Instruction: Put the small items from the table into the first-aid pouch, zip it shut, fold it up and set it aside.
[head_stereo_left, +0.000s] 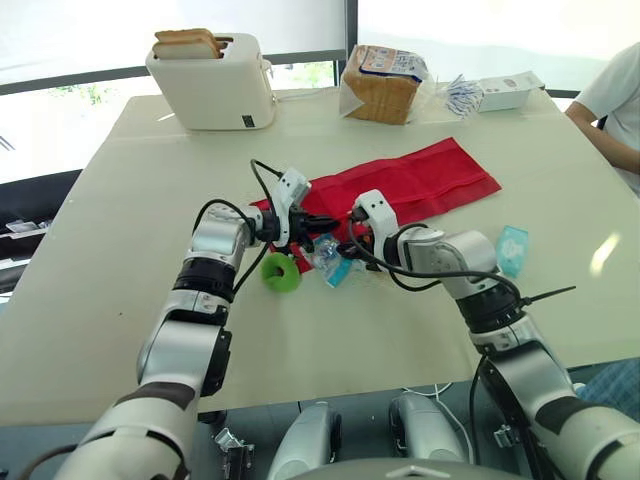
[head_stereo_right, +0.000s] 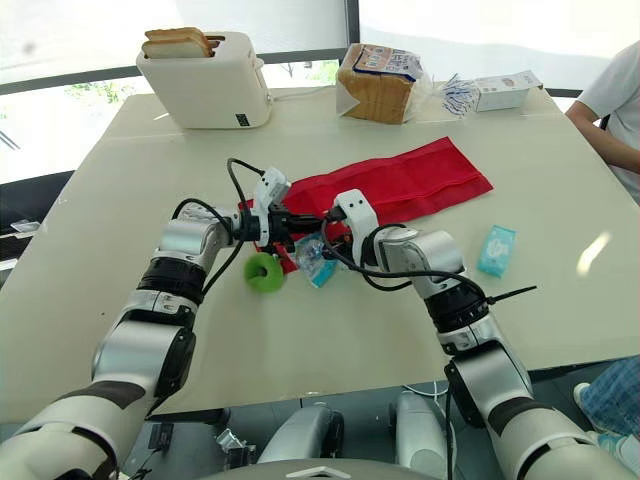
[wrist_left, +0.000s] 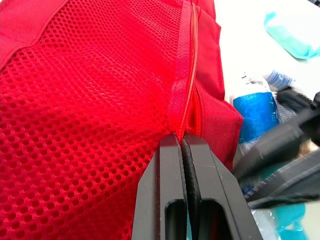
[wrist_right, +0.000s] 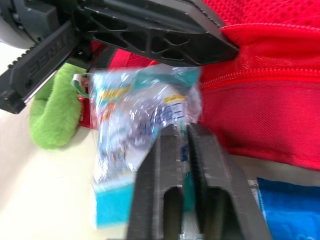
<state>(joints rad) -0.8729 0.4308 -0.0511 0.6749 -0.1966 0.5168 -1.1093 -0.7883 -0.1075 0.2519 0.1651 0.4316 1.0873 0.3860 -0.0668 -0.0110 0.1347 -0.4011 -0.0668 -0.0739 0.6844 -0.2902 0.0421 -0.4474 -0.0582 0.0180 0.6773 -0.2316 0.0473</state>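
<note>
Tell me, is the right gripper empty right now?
No, the right gripper is shut on a clear plastic packet beside the red pouch.

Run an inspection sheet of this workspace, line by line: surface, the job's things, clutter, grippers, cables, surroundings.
Surface: beige table, no spills seen.
Job's things: red pouch lies unfolded, zipper open near the left gripper; green roll, blue packet and teal packet lie on the table.
Clutter: toaster holding toast, bagged loaf, white box, all at the far edge.
Grippers: left gripper shut on the pouch's edge by the zipper; right gripper shut on a clear packet.
Cables: black cables loop at both wrists.
Surroundings: a person's sleeve at the table's right.
</note>
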